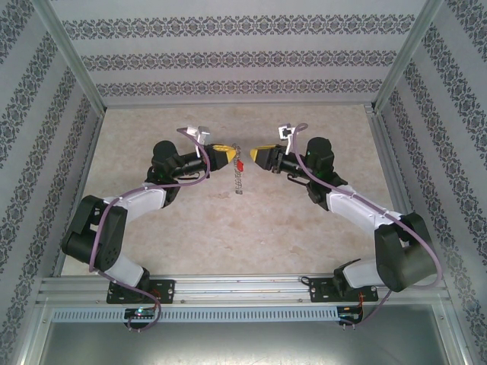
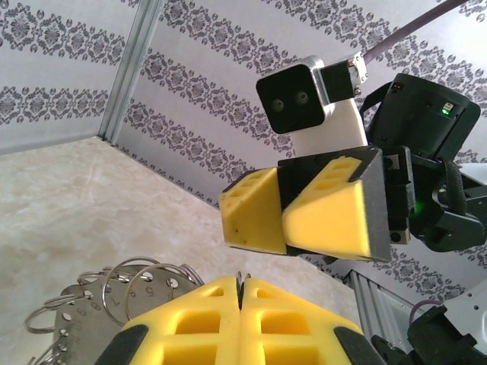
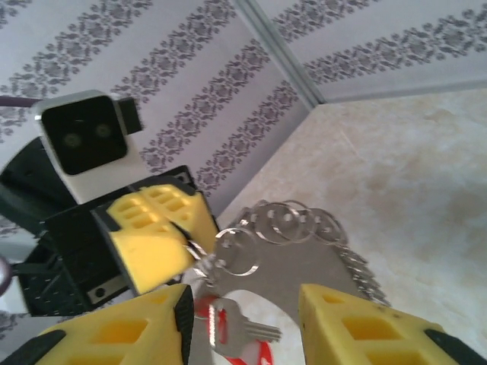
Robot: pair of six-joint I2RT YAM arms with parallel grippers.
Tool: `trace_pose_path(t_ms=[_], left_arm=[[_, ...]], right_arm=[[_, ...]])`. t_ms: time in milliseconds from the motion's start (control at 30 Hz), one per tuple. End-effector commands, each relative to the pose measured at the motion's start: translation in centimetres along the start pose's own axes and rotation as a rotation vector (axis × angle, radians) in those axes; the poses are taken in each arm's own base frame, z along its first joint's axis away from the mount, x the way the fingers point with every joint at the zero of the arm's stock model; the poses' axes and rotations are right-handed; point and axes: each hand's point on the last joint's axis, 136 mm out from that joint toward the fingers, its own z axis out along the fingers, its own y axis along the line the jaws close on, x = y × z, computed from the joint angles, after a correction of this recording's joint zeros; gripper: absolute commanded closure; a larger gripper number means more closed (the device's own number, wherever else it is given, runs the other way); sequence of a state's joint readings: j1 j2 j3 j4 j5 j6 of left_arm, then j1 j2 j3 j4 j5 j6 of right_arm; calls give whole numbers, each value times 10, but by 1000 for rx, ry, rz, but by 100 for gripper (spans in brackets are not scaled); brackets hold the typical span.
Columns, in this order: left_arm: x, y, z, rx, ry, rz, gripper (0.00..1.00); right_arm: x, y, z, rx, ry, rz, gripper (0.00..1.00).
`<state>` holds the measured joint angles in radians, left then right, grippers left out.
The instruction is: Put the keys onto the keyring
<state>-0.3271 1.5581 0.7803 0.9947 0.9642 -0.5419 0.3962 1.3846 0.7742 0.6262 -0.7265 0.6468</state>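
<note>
above the far middle of the beige marbled table [image 1: 228, 236], the left gripper [image 3: 185, 245] has its yellow foam jaws pressed together on a wire ring of the large grey loop keyring [image 3: 304, 265], which is fringed with silvery links and hangs from that pinch. facing it from the right, the right gripper [image 1: 259, 157] is part open, its jaws still short of the tiny red-headed silver key [image 3: 234, 327] and gripping nothing. closing off-centre could knock the dangling key aside or twist the ring out of the left pinch.
</note>
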Motion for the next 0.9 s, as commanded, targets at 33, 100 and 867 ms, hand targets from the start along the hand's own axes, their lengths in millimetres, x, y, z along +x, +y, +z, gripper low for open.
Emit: trace_pose_path(t_ms=[33,100,867], left_arm=[[-23,-23,5,123,-65,39,100],[-24,-26,6,153,-72,26,100],[-25,-24,8,165,-77,14,100]], right_arm=[[-6,35,7,-133,3,-54,60],[-4,37,12,-145,13,-53,60],[-2,33,23,-186,38,-39,69]])
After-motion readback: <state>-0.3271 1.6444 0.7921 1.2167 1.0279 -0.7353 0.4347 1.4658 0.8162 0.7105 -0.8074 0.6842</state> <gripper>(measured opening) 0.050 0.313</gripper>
